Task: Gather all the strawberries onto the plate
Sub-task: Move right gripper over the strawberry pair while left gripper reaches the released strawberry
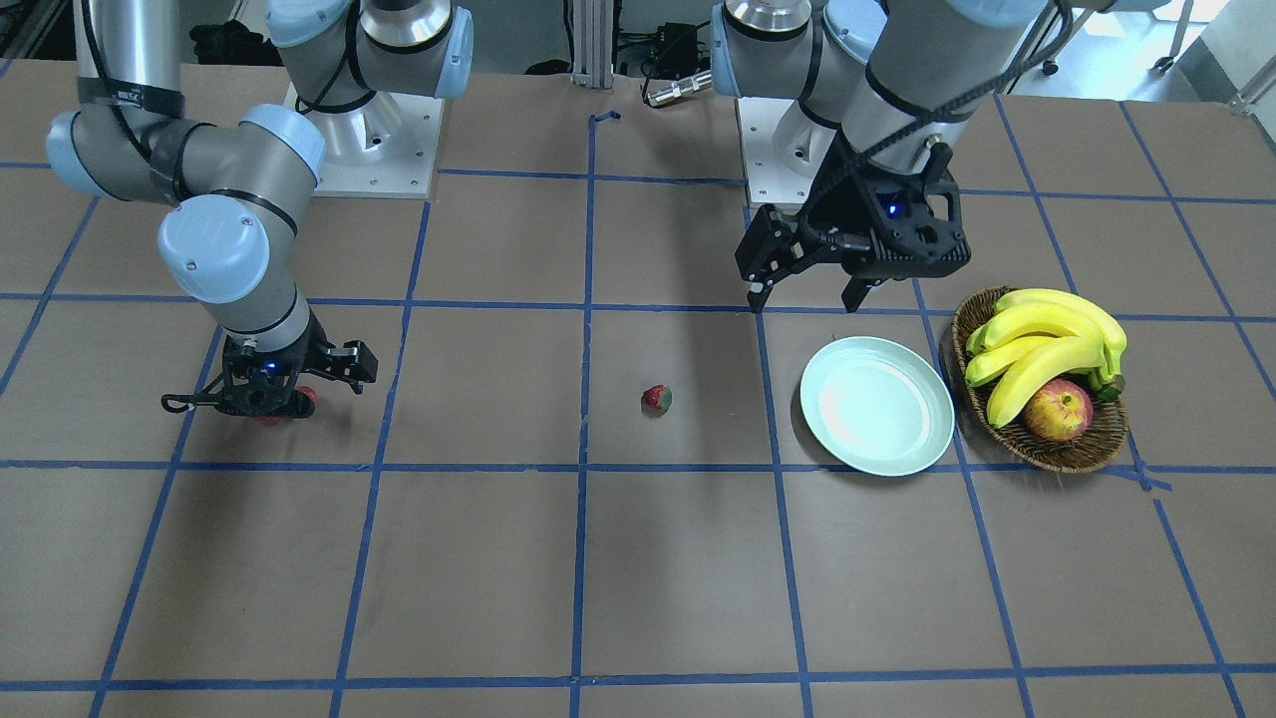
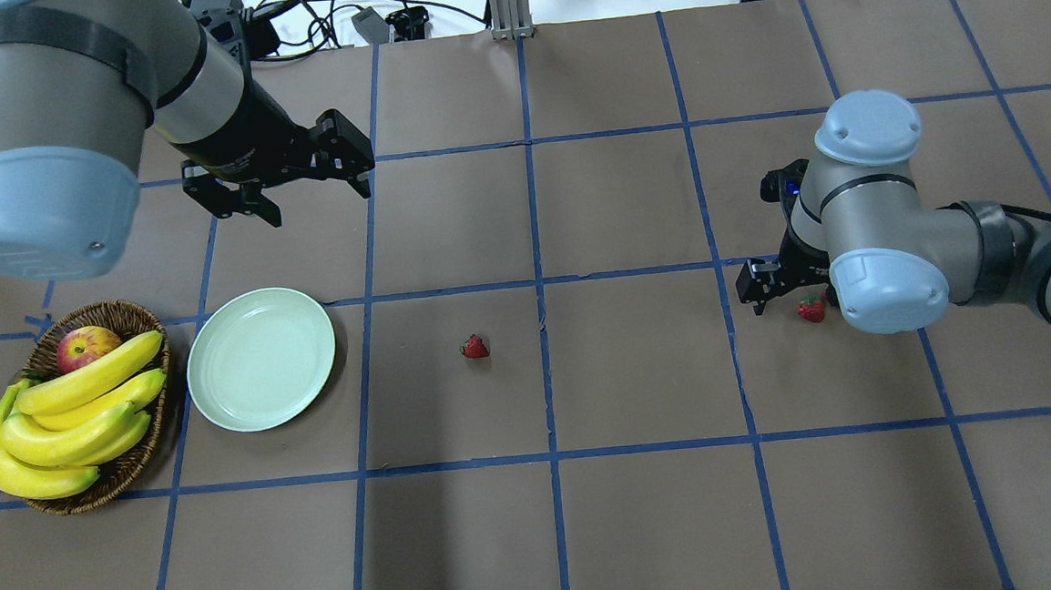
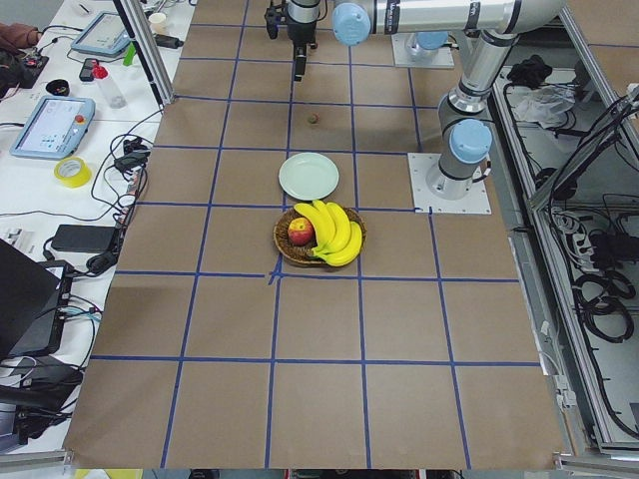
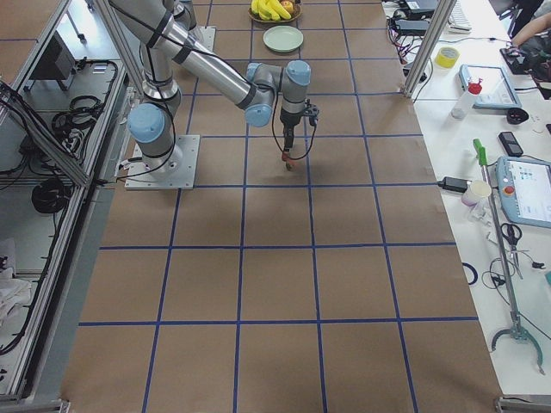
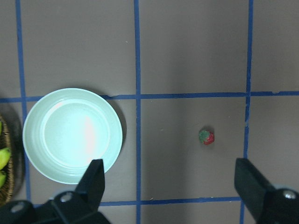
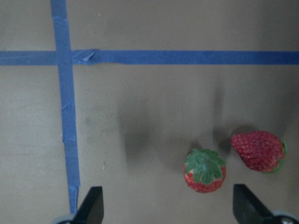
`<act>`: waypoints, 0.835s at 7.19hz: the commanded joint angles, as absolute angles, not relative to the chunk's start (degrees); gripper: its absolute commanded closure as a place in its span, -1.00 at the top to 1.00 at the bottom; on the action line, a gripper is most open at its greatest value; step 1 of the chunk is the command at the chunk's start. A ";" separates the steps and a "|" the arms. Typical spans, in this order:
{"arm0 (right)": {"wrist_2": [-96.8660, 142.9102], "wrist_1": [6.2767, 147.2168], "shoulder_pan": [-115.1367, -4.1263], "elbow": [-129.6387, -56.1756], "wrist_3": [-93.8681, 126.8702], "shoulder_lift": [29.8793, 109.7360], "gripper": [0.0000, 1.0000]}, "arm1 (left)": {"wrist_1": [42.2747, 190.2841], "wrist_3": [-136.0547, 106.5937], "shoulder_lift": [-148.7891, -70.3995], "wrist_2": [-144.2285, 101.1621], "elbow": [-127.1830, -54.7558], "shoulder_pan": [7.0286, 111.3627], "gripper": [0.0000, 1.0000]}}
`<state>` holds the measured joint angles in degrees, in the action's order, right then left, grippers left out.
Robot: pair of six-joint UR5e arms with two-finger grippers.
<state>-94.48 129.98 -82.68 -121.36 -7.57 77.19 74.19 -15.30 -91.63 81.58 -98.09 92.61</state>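
- wicker basket (image 2: 125, 310) at far left of the overhead view, holds bananas (image 2: 68, 419) + 1 apple (image 2: 86, 346); not part of the job.
- plate (image 2: 260, 359) sits flat on the counter (image 2: 593, 510) just beside the basket, bare: 0 of 3 strawberries in it.
- left fingers (image 5: 96, 179) hang above the counter just beyond the plate, spread wide, holding nothing; the wrist view looks down on the plate and 1 berry.
- middle strawberry (image 2: 475, 346) lies alone near the counter centre, well apart from the plate, with no fingers near it.
- right fingers (image 6: 93, 207) are low over the far-right pair of berries, spread wide, nothing gripped.
- capped strawberry (image 6: 204, 170) sits between those fingers, green cap up, nearer the finger on the wrist view's right.
- second strawberry (image 6: 258, 150) lies on its side just beside the capped one, about in line with that same finger; seemingly not touching.
- progress, my read: right at the start. Nothing collected, all 3 lie on the counter and none is held.
- first grab looks set up on the capped berry; after that, 3 carries to the plate are left, the right pair being farthest from it.
- risk, my guess: the pair is close, so closing on 1 may nudge the other.
- writing: no brand, label or text readable in any view; only blue tape (image 2: 539, 285) gridding the counter.
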 commanded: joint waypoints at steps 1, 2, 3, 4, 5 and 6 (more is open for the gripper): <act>-94.57 131.57 -82.53 -122.26 -8.26 75.86 0.77 | 67.55 -28.65 -95.87 79.98 -101.76 95.78 1.00; -94.83 131.75 -82.53 -122.17 -8.35 75.68 0.67 | 62.63 -42.92 -97.89 79.98 -103.43 97.71 1.00; -94.92 132.36 -82.53 -122.17 -8.35 75.50 0.66 | 61.19 -47.59 -100.17 81.20 -104.40 99.47 1.00; -95.01 132.71 -82.53 -121.82 -8.35 75.06 0.64 | 59.00 -54.08 -102.28 83.39 -104.50 100.97 1.00; -95.10 133.15 -82.53 -121.82 -9.05 74.88 0.64 | 58.63 -56.75 -104.39 86.11 -104.68 101.68 1.00; -95.18 133.33 -82.53 -121.56 -9.23 74.88 0.64 | 58.62 -57.82 -105.55 91.01 -105.55 103.26 1.00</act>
